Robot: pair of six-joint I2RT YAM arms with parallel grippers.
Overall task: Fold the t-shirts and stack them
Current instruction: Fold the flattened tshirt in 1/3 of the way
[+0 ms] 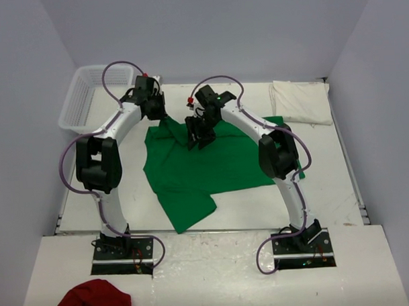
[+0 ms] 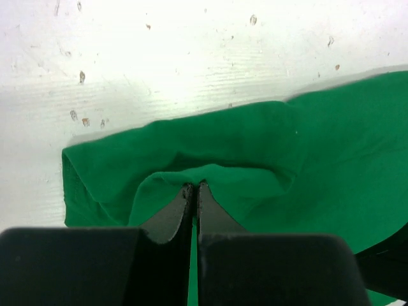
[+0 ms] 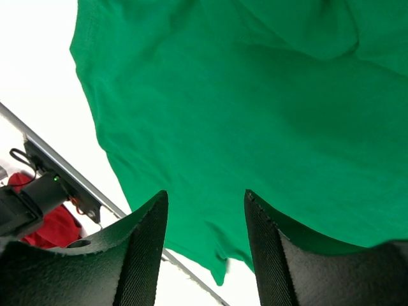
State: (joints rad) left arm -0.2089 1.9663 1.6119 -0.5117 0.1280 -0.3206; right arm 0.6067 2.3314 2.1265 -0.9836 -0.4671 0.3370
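Top external camera sitting high behind the arm bases (image 1: 124, 253), looking down and forward across the whole table (image 1: 340, 188); bases lying along its bottom edge. Left wrist camera riding just behind the left gripper (image 2: 193, 189), facing steeply down, very close to the green t-shirt (image 2: 306, 146) and bare tabletop. Right wrist camera peering past the right gripper (image 3: 205, 197) from higher up, angling back toward the table's near edge and the dark red cloth (image 3: 50, 226). All three views sharing the green t-shirt; top and right wrist views also sharing the dark red cloth.
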